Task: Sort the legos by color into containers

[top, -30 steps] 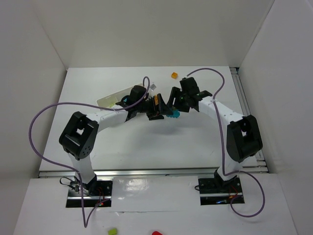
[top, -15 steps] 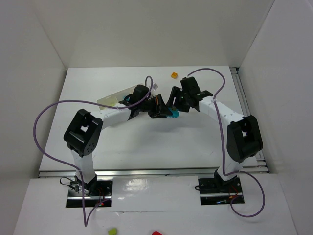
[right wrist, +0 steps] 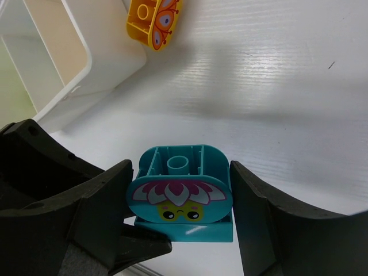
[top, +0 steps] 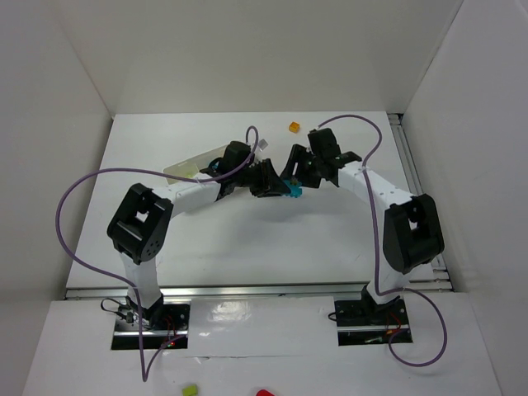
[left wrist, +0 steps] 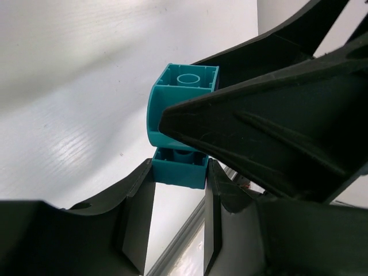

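A cyan block with a printed flower face hangs above the table, with my right gripper shut on its sides. A smaller cyan brick is stuck to its underside, and my left gripper is shut on that brick. In the top view both grippers meet at the cyan pair mid-table, the left gripper coming from the left and the right gripper from the right. The white tray lies to the left, with lime green inside. An orange printed lego lies beside the tray.
A small orange brick sits near the table's far edge. The left arm's forearm crosses over part of the tray. White walls stand on three sides. A lime green piece and a red piece lie in front of the arm bases.
My left gripper has closed on the smaller brick. The right gripper has kept its hold and barely moved.
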Tool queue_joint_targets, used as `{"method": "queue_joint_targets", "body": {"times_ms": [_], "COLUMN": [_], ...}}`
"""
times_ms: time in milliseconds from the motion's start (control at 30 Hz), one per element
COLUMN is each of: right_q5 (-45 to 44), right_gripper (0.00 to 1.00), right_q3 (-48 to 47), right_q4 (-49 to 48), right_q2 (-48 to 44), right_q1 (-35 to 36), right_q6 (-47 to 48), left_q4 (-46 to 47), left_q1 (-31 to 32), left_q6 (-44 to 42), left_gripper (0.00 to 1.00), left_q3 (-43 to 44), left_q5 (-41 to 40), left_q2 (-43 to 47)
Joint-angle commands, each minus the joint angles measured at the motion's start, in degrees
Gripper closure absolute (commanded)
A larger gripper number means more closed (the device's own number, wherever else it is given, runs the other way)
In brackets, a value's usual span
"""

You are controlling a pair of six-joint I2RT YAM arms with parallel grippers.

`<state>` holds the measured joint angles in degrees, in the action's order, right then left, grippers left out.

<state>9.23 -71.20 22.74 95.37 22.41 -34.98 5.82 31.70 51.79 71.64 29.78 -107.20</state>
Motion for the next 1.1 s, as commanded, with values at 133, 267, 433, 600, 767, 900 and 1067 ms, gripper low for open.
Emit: {"method": "queue_joint_targets", "body": {"times_ms": [133, 267, 433, 600, 767, 900, 1067], "right_q5": [7.5, 7.6, 6.9, 4.3, 0.5, -0.7, -1.8], "right_gripper": [0.43, 0.43, 0.43, 0.45, 0.46, 0.46, 0.46], "right_q3": [-1.4, -1.9, -2.5, -2.5, -2.5, -2.5, -5.0], "right_q4": [-2.1, -2.1, -2.1, -1.6, -2.1, -2.6, -2.6], "right_q2": [-0.1, -0.7, -0.7, 1.4, 2.5, 3.1, 2.5], "right_q1": [-1.8, -3.0, -4.0, -4.0, -4.0, -4.0, -4.0], "right_q6": [-2.0, -2.5, -2.5, -1.9, -1.9, -1.9, -1.9], "left_q4": [-0.5, -1.8, -2.3, -4.2, -5.9, -6.5, -7.2], "left_q1": [0.1, 0.1, 0.1, 0.1, 0.1, 0.1, 0.1], "left_q6": [-5.0, -6.2, -6.8, -7.8, -8.4, -8.4, -8.4], "left_gripper": [1.00, 1.00, 1.00, 1.00, 1.00, 1.00, 1.00], "left_q3": [-0.7, -0.7, -0.7, -0.7, -0.7, -0.7, -1.8], "left_q5": [-1.7, -3.5, -3.5, -3.5, -3.5, -3.5, -3.5], "left_q2": [0.6, 0.6, 0.6, 1.3, 3.3, 3.3, 2.6]}}
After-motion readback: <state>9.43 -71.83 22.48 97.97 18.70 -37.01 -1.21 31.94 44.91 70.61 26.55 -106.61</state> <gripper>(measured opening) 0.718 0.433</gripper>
